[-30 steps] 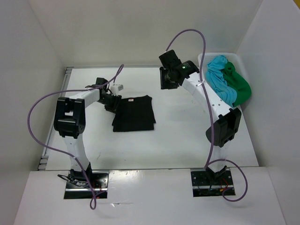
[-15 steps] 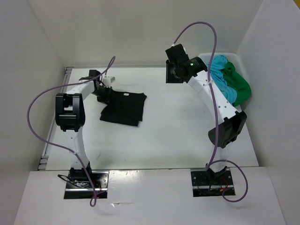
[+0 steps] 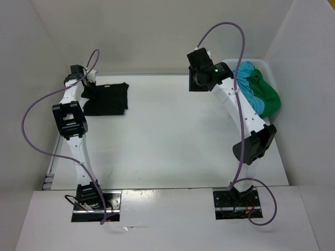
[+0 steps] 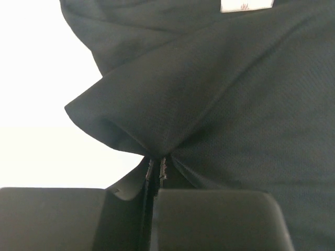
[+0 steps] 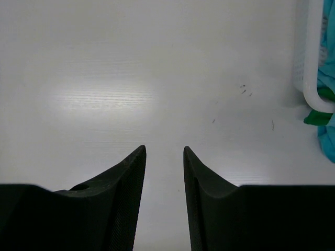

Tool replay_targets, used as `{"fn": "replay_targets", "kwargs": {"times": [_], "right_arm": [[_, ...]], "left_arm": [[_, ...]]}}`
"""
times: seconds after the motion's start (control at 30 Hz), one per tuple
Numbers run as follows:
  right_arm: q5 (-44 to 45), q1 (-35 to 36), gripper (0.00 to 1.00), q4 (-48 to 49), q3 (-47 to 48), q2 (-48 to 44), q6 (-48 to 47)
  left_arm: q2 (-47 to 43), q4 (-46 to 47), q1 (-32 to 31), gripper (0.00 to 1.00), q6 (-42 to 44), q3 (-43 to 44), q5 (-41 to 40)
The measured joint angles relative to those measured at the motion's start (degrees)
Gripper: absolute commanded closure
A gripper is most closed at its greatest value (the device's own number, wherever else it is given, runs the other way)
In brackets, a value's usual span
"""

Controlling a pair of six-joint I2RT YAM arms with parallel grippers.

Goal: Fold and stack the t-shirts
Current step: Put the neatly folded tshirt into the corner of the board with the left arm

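The folded black t-shirt [image 3: 106, 98] lies at the far left corner of the table. My left gripper [image 3: 86, 90] is shut on its left edge; in the left wrist view the black cloth [image 4: 220, 104] bunches into the closed jaws [image 4: 156, 166]. The turquoise t-shirt [image 3: 247, 86] and the green t-shirt [image 3: 268, 97] sit heaped in the white basket [image 3: 230, 64] at the far right. My right gripper [image 3: 198, 83] hangs open just left of the basket, nothing between its fingers [image 5: 164, 151], bare table below.
White walls enclose the table on three sides. The basket rim [image 5: 314, 63] shows at the right edge of the right wrist view, with turquoise cloth [image 5: 327, 78] inside. Purple cables loop above both arms.
My left gripper closed on the black t-shirt and dragged it from mid-table to the far left corner. My right gripper shifted slightly toward the basket.
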Motion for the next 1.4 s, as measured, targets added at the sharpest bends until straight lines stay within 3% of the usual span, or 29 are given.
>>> {"fn": "replay_targets", "kwargs": {"times": [0.17, 0.33, 0.8, 0.87, 0.9, 0.93, 1.0, 1.13, 1.4], "right_arm": [[1.6, -0.5, 0.6, -0.4, -4.4, -0.3, -0.3], [3.1, -0.6, 0.6, -1.2, -8.9, -1.1, -0.6], [5.7, -0.6, 0.57, -1.4, -11.4, -1.9, -0.7], [5.8, -0.6, 0.56, -1.4, -11.5, -2.0, -0.7], [5.8, -0.6, 0.56, -1.4, -11.5, -2.0, -0.8], [5.8, -0.6, 0.56, -1.4, -11.5, -2.0, -0.9], [5.7, -0.6, 0.54, -1.4, -11.5, -2.1, -1.0], [5.7, -0.6, 0.54, -1.4, -11.5, -2.1, -1.3], [5.1, -0.6, 0.54, -1.4, -11.5, -2.6, -1.3]], "left_arm": [[9.7, -1.4, 2.7, 1.0, 1.5, 16.2, -4.7], [25.6, -7.6, 3.4, 1.0, 2.7, 46.0, -7.8], [29.8, -9.5, 6.3, 0.99, 4.2, 52.7, -12.0], [30.3, -9.4, 7.1, 0.85, 4.2, 53.2, -12.4], [30.6, -9.3, 7.4, 0.72, 4.2, 53.7, -12.5], [30.8, -9.2, 7.7, 0.4, 4.3, 53.9, -12.5], [30.9, -9.0, 8.0, 0.22, 4.5, 54.3, -12.8], [30.9, -8.0, 8.8, 0.14, 3.9, 55.4, -13.6], [28.7, -7.1, 6.5, 0.08, 4.2, 55.4, -15.6]]}}
